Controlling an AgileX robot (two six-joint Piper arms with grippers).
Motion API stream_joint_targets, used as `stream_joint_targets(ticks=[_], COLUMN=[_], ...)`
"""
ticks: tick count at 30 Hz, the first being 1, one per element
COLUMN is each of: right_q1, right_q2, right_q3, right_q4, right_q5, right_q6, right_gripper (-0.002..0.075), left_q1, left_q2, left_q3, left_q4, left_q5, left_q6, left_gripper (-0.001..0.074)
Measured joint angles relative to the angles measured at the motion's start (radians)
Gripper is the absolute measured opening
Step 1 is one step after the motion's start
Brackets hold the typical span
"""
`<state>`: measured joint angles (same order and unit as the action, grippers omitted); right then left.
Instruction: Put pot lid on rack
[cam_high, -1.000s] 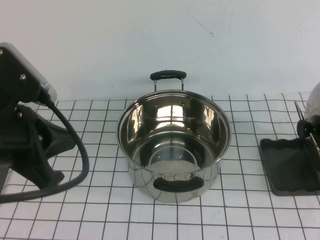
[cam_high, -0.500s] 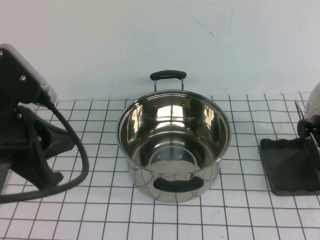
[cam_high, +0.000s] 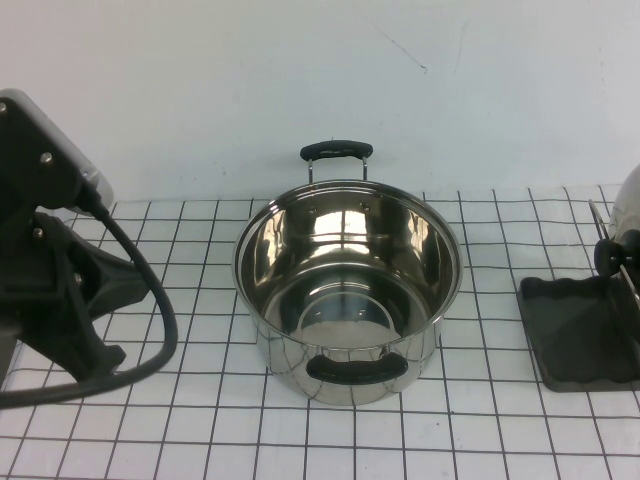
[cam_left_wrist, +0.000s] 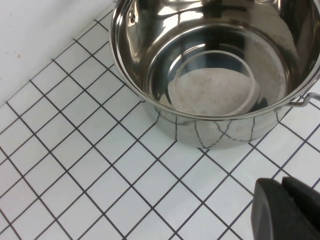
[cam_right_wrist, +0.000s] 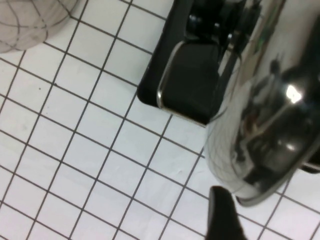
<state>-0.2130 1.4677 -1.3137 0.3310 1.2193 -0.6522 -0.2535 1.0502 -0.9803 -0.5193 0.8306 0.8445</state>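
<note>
Over rack (cam_right_wrist: 187, 82) | pot lid (cam_right_wrist: 265, 115) beside right hand (cam_right_wrist: 222, 215), grip unclear; left hand (cam_left_wrist: 287, 210) parked, clenched

No writing, label, brand mark or number can be read anywhere in these views. The steel pot (cam_high: 348, 290), the pot lid (cam_right_wrist: 260, 125) and the rack (cam_high: 585, 330) carry only reflections and bare surfaces, with nothing legible on them.

Shiny steel pot (cam_high: 348, 290) with black handles, dark grey rack (cam_high: 580, 332), seemingly mirror-bright pot lid (cam_right_wrist: 265, 120), white black-gridded table (cam_high: 200, 420).
</note>
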Motion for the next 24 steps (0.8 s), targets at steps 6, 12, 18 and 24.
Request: stream_joint_targets(ticks=[6,12,18,24], right_q1=[0.0,0.0,0.0,0.0], right_q2=[-0.114,-0.3,-0.531,-0.744], right_q3=[0.0,0.006,0.109,0.305], right_q4=[-0.007,0.03,0.1,0.131], right_q5=[0.006,-0.001,-0.078,-0.268], right_q6=[0.012,-0.03,-0.124,-0.152], right_gripper=[0.0398,0.0398,0.0302,0.0045], left_q1=[0.0,0.0,0.0,0.0], left_q2=[0.0,-0.007,-0.126,-0.417], left_q3=[0.0,0.017,0.171,0.376], left_q4=[0.014,0.066,0.03,-0.021], left_q5=[0.004,0.024,-0.056,-0.183], left_q6=[0.0,-0.041,-0.078,-0.146], left_gripper=[-0.0001,-0.0001,-0.0001,-0.0001])
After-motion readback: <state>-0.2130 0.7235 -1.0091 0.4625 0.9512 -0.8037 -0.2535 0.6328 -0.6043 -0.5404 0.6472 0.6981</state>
